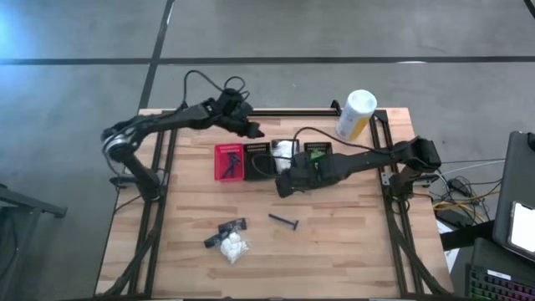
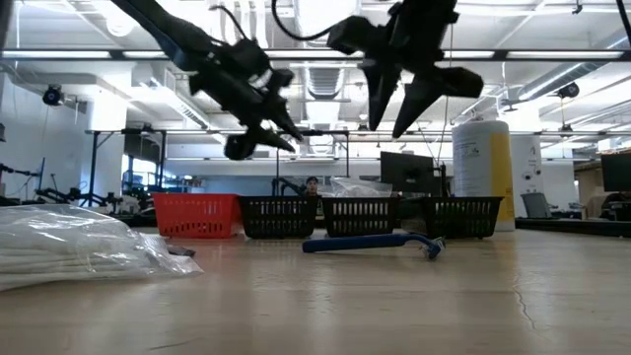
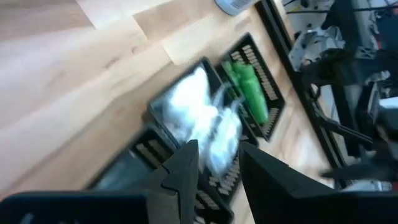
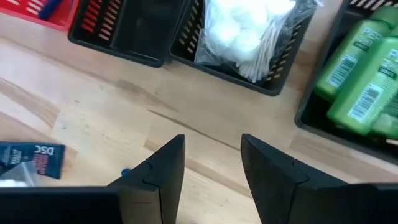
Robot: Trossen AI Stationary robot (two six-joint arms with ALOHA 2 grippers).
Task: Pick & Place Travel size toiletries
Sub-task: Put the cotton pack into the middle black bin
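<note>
Wooden slat tabletop point(image 1: 351, 242) under me, concrete floor all round, big open workshop behind in the level view.

So here's where I'm at. Along the far middle of the table sits a row of little mesh baskets: a red mesh basket point(image 1: 227, 160) on the left, then three black mesh baskets. One looks bare point(image 4: 134, 28), one holds white plastic-wrapped cotton bundles point(image 4: 249, 28), and the rightmost has bright green bottles point(image 4: 360, 81). A tall white-and-yellow canister point(image 1: 355, 114) stands at the far right; I'm ignoring it.

My right gripper point(image 4: 211, 168) hangs over bare wood just near-side of the black baskets, fingers spread apart with nothing between them. My left gripper point(image 3: 217, 168) hovers above the basket row from the far side, also parted and carrying nothing.

Still loose on the near part of the table: a slim blue-handled razor point(image 2: 370, 242) roughly centre, and further left a white plastic-wrapped bundle point(image 1: 231, 247) touching a dark flat packet point(image 1: 232, 227).

My read: I'm between drops, and the step in hand is going for the next pick. The razor's closest to my right gripper, so I'd swing toward the near side, drop low, and line my fingers across the thin handle. It lies flat, so the pinch needs to be right at the wood.
</note>
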